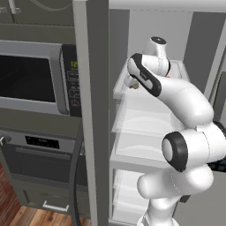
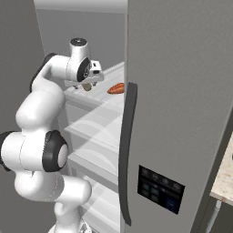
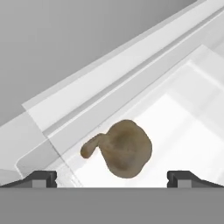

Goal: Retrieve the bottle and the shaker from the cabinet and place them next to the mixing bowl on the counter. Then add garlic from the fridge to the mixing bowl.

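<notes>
I have the gripper (image 3: 112, 177) spread wide over the garlic (image 3: 122, 148) near the fridge shelf (image 3: 183, 113) front edge; light, firm, papery, so I'd pinch its bulb, not the stem.

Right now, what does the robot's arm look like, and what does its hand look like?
The arm is glossy white and made of chunky rounded tubes, like fat sausages joined together. Some joints have a dark black ring or band around them. No loose cables hang off it. The gripper has two small dark grey finger tips with flat, blocky ends.
</notes>
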You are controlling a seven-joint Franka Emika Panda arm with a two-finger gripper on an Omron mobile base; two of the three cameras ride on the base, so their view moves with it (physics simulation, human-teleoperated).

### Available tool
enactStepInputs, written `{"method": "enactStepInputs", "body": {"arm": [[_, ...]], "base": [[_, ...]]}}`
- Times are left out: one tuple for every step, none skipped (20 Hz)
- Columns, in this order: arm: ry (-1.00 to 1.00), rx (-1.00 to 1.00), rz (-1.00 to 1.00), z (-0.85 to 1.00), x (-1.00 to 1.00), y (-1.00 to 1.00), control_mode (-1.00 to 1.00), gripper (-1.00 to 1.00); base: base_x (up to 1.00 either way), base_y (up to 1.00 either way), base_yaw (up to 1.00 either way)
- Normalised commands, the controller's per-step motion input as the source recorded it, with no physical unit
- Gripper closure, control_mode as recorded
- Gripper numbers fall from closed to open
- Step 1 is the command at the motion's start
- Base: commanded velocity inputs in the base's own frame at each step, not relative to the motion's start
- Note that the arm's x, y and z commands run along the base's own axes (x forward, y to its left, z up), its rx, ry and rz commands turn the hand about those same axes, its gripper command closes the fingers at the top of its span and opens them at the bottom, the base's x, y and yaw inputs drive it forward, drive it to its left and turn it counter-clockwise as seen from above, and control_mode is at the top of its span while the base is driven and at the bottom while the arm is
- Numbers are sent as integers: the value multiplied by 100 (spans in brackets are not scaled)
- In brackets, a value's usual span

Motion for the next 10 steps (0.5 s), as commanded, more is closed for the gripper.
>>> {"method": "enactStepInputs", "body": {"arm": [[0, 0, 0, -19, 22, 0, -100, -100], [0, 0, 0, -21, 26, 0, -100, -100], [0, 0, 0, -15, 27, 0, -100, -100], [0, 0, 0, -9, 25, 0, -100, -100], [0, 0, 0, -6, 24, 0, -100, -100], [0, 0, 0, -3, 14, 0, -100, -100], [0, 0, 0, -4, 3, 0, -100, -100], [0, 0, 0, -8, 0, 0, -100, -100], [0, 0, 0, -11, 0, 0, -100, -100], [3, 0, 0, -10, 0, 0, -100, -100]], "base": [[0, 0, 0], [0, 0, 0], [0, 0, 0], [0, 0, 0], [0, 0, 0], [0, 0, 0], [0, 0, 0], [0, 0, 0], [0, 0, 0], [0, 0, 0]]}}
